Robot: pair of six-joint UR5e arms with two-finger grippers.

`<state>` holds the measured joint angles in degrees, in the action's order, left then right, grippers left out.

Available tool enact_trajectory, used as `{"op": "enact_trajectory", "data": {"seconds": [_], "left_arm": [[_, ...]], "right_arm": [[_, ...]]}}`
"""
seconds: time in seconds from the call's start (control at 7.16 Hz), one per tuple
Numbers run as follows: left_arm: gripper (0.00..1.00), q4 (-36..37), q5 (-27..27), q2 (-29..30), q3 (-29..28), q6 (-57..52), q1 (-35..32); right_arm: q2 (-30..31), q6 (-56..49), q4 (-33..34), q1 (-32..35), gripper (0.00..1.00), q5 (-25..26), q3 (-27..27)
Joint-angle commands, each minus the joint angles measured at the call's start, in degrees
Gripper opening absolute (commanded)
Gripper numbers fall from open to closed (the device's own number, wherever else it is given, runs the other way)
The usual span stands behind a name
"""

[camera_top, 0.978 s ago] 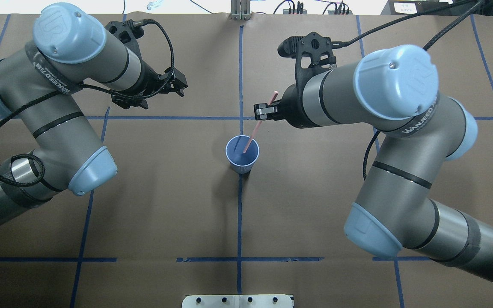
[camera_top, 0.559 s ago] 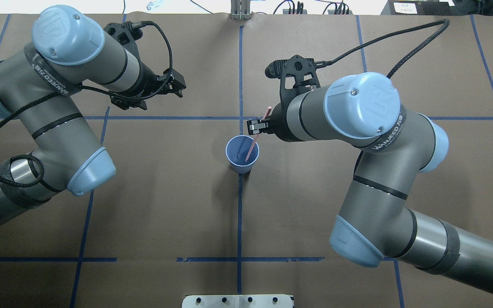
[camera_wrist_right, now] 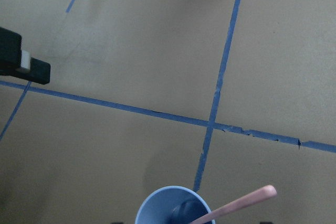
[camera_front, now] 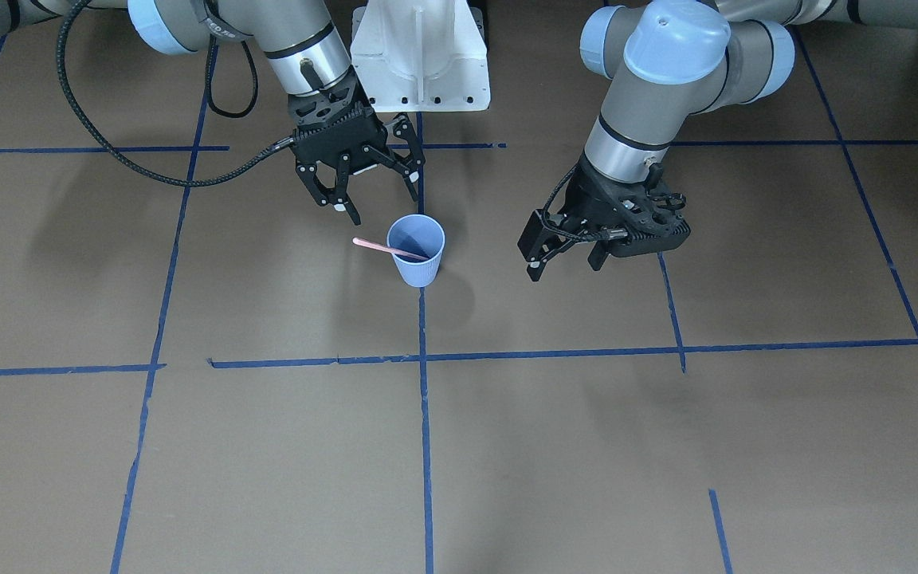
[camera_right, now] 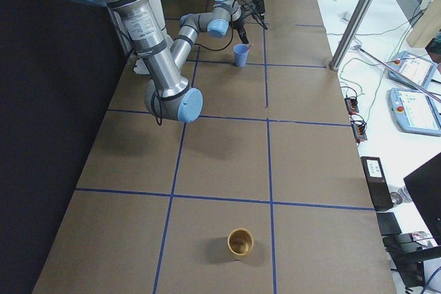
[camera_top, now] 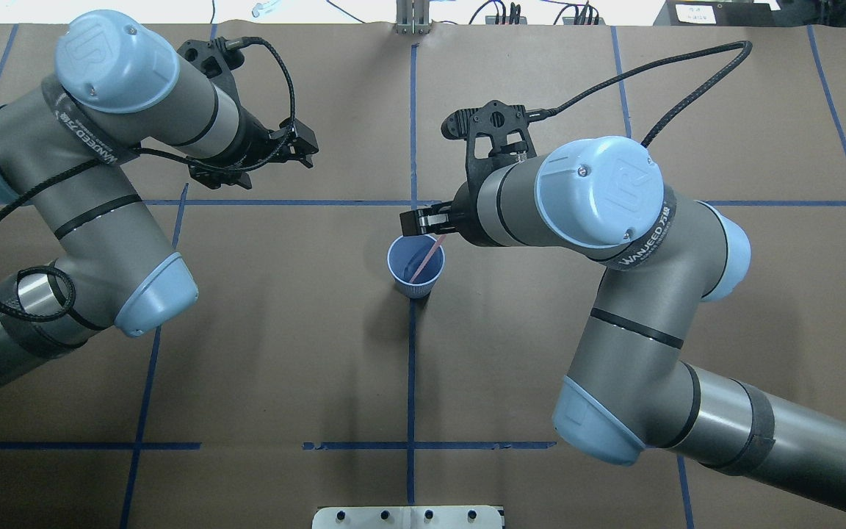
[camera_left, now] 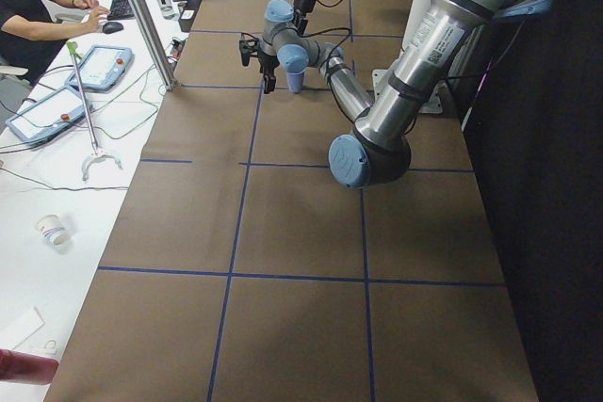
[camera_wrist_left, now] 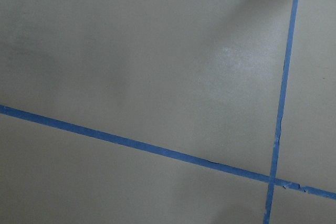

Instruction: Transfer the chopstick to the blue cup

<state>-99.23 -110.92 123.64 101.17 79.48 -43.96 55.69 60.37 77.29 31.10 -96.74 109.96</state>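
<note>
The pale blue ribbed cup [camera_front: 419,257] [camera_top: 402,258] stands upright at the table's middle on a blue tape line. The pale pink chopstick [camera_front: 379,246] [camera_top: 424,259] leans inside it, with its top end over the rim. Nothing holds the chopstick. My right gripper [camera_front: 385,206] [camera_top: 416,220] is open and empty, just above and behind the cup. The right wrist view shows the cup [camera_wrist_right: 163,211] and the chopstick [camera_wrist_right: 241,203] at its bottom edge. My left gripper [camera_front: 564,263] [camera_top: 298,154] is open and empty, off to the cup's side and apart from it.
The brown table [camera_top: 283,353] carries a grid of blue tape lines. The robot's white base [camera_front: 419,56] sits at the table's edge. A yellow-brown cup [camera_right: 240,242] stands far off toward the right end of the table. An operator's desk lies beyond the far edge.
My right gripper came down toward the cup with the chopstick and opened. The chopstick dropped deeper and now leans free in the cup. The left arm barely moved.
</note>
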Motion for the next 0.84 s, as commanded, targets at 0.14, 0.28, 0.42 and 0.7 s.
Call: {"op": "enact_trajectory", "data": {"seconds": [0.14, 0.28, 0.42, 0.7], "left_arm": [[0.96, -0.7, -0.3, -4.5, 0.6, -8.0, -2.2], [0.96, -1.1, -0.5, -7.3, 0.4, -12.9, -4.3], [0.96, -1.1, -2.0, -10.4, 0.4, -18.3, -6.6], [0.96, -1.1, -13.7, -17.8, 0.2, -36.1, -17.7]], "right_arm": [[7.7, -0.2, 2.4, 9.7, 1.0, -7.7, 7.5], [11.5, -4.1, 2.7, 17.9, 1.0, -14.6, 6.5], [14.0, -14.8, 2.8, 26.9, 1.0, -22.8, 3.7], [17.2, -26.4, 3.7, 39.9, 1.0, -33.0, -5.3]]}}
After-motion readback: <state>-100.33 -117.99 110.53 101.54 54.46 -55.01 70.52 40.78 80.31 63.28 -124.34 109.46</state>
